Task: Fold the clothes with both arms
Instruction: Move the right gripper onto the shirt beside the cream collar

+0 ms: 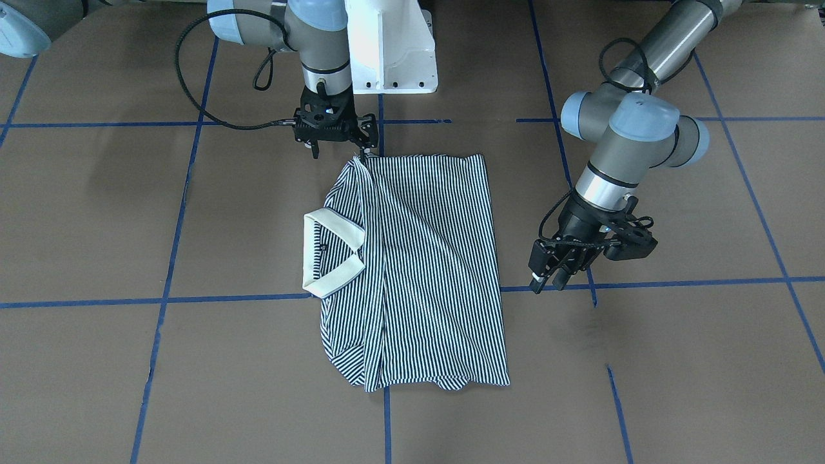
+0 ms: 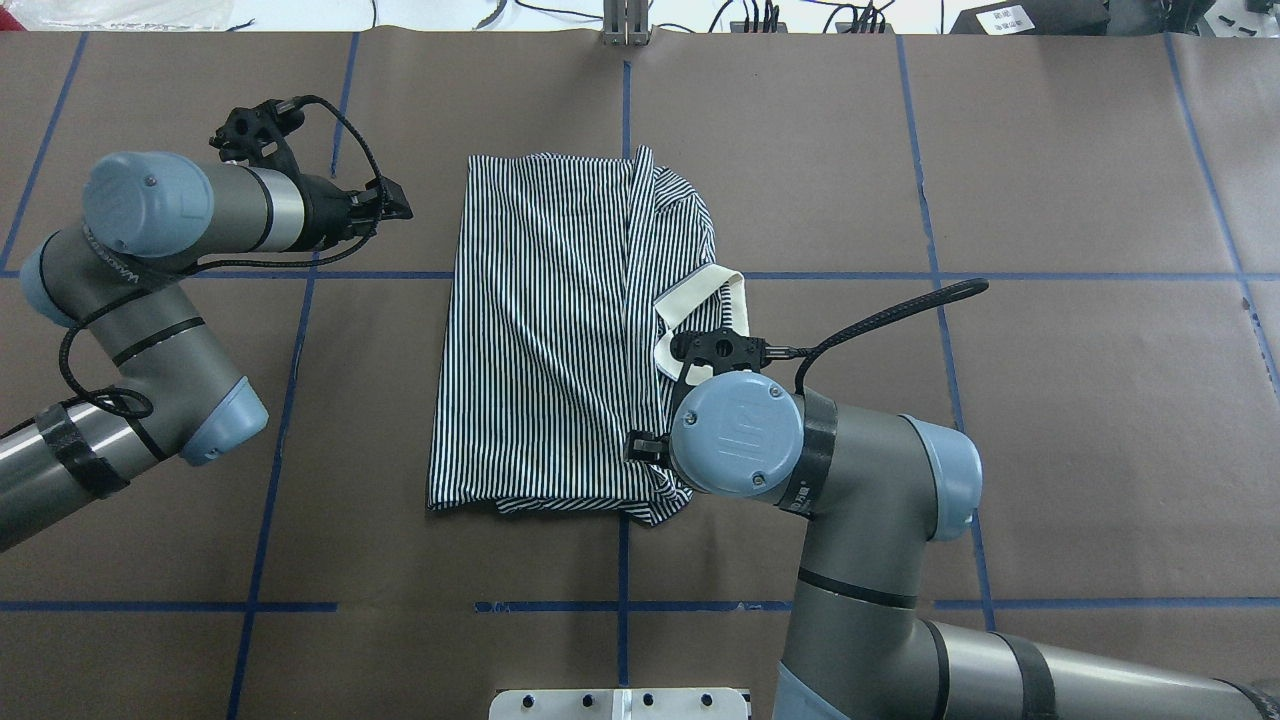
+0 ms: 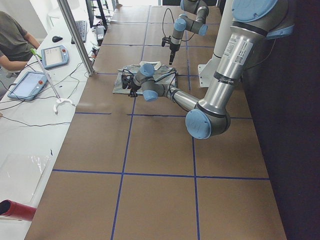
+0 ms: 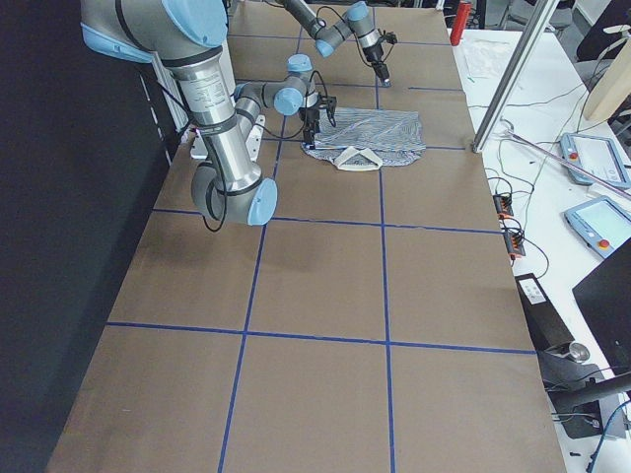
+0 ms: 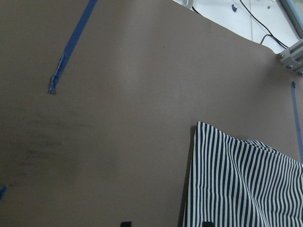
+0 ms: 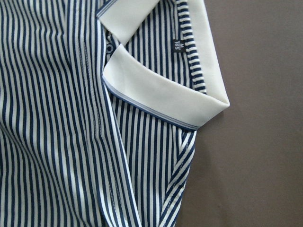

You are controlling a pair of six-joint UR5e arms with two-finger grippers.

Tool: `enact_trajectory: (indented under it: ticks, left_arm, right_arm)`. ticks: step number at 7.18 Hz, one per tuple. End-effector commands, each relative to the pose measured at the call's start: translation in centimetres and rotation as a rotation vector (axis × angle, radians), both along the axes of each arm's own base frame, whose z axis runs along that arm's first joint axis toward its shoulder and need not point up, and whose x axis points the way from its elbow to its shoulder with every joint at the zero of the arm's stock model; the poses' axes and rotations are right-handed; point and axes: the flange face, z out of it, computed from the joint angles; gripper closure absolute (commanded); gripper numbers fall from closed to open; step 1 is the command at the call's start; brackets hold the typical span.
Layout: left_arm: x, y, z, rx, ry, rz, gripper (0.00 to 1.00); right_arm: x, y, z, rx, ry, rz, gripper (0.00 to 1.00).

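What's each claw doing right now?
Left claw: open, empty, off the shirt.
Right claw: open, at the shirt's edge, gripping nothing.

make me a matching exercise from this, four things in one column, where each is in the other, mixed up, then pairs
Things
1. black two-finger left gripper
2. black two-finger right gripper
3. cream collar
4. white pedestal base

Places
A. on the navy-and-white striped polo shirt, its side toward the robot's right
B. at the robot's side, clear of the shirt
C. over bare brown table, on the shirt's side opposite the collar
D. at the shirt's corner nearest the robot

Pairs: 1-C, 2-D, 3-A, 4-B
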Motion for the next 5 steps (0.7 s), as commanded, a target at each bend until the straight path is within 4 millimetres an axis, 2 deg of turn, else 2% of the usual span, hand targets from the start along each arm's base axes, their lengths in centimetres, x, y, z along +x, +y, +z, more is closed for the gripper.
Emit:
enact_trajectory:
  ticks: [1,4,5]
  left_arm:
    - [0.1,0.1,-0.1,-0.023,0.018,-0.010,0.41]
    - [0.6,0.6,-0.3,-0.040,0.034,-0.010,0.41]
    - [0.7,0.7,-0.4,-0.045,0.039,-0.011,0.41]
  right_arm:
    - [-2.4,0.1,-0.6,0.146,0.051,-0.178,0.30]
    - [-5.2,-0.6,-1.4,0.192,0.128,-0.267,0.28]
    - [-5.4,-0.6,-1.8,0.193,0.161,-0.288,0.25]
